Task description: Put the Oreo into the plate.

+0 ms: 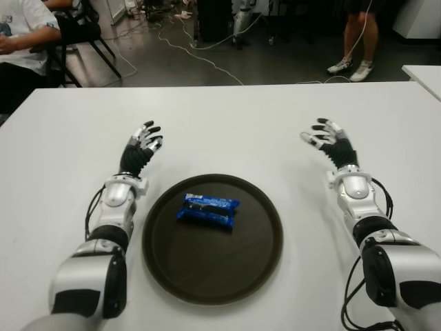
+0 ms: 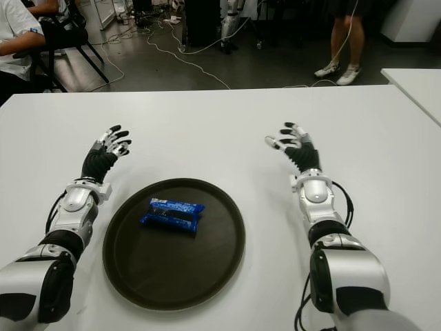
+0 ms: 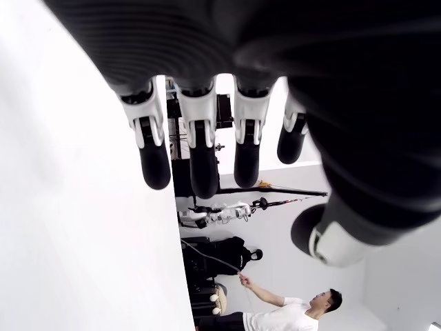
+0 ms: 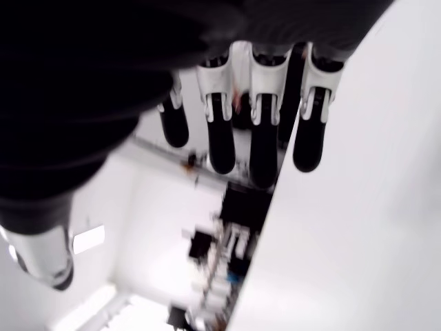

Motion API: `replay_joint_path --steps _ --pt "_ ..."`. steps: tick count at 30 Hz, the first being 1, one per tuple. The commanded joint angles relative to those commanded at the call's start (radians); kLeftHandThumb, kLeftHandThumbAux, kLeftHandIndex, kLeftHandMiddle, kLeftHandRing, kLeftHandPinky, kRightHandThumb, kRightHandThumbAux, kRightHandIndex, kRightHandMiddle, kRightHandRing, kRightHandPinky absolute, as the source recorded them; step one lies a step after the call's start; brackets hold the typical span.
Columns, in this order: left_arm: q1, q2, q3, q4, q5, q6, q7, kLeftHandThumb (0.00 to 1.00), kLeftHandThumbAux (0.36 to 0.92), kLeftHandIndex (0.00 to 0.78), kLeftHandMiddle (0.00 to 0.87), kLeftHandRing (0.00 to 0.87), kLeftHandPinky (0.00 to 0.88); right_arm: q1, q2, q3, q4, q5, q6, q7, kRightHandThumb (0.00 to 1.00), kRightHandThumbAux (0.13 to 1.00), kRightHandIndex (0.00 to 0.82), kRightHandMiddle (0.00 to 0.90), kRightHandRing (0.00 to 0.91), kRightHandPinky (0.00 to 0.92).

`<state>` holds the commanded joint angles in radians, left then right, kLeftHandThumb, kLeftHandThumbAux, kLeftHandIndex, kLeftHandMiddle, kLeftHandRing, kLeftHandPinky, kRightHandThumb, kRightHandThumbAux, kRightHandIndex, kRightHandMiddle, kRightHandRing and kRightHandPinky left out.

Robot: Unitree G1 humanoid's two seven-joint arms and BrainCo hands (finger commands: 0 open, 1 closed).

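From the left eye, the Oreo [image 1: 207,210] is a blue, glossy, oblong packet with white lettering, lying flat on the plate [image 1: 258,258], a little toward the far-left part of its middle. The plate is round, dark brown and shallow, with a raised rim, and sits on the smooth white worktop [image 1: 227,127]. The left robot hand [image 1: 141,146] shows just left of the plate's far edge, fingers spread and holding nothing. The right robot hand [image 1: 325,136] shows well to the right of the plate, fingers also loosely fanned and empty.

The right eye gives the same layout: packet inside the rim, both hands apart from it.

In the left wrist view, the left hand's fingers [image 3: 196,148] hang straight and separate, black tips on white segments, with nothing between them.

In the right wrist view, the right hand's fingers [image 4: 264,134] are likewise extended and bare beside the white worktop.
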<state>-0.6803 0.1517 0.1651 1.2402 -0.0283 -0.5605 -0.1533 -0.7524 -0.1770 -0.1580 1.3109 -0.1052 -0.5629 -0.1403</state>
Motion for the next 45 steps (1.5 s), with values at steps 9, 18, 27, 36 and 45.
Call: replay_joint_path --steps 9,18,27,36,45 --pt "0.001 -0.002 0.004 0.002 0.002 -0.005 0.0 0.171 0.642 0.101 0.172 0.166 0.196 0.0 -0.002 0.02 0.004 -0.019 0.007 -0.032 0.152 0.568 0.208 0.3 0.308 0.312" --pt "-0.003 0.0 0.002 0.004 0.007 -0.001 0.002 0.177 0.653 0.106 0.175 0.169 0.203 -0.006 -0.013 0.034 0.009 -0.03 0.025 -0.034 0.16 0.57 0.212 0.306 0.312 0.321" --pt "0.001 0.0 0.0 0.002 0.014 -0.007 0.005 0.167 0.633 0.101 0.171 0.165 0.197 -0.005 -0.017 0.031 0.011 -0.025 0.03 -0.026 0.171 0.58 0.206 0.3 0.313 0.327" --pt "0.001 -0.001 0.001 0.002 0.015 -0.008 0.005 0.17 0.633 0.105 0.181 0.177 0.204 -0.003 -0.017 0.04 0.011 -0.036 0.031 -0.037 0.145 0.575 0.207 0.293 0.303 0.313" --pt "0.0 -0.002 0.005 0.002 0.011 -0.005 0.008 0.186 0.669 0.106 0.178 0.172 0.208 -0.003 -0.016 0.037 0.011 -0.037 0.037 -0.037 0.151 0.571 0.2 0.293 0.304 0.318"
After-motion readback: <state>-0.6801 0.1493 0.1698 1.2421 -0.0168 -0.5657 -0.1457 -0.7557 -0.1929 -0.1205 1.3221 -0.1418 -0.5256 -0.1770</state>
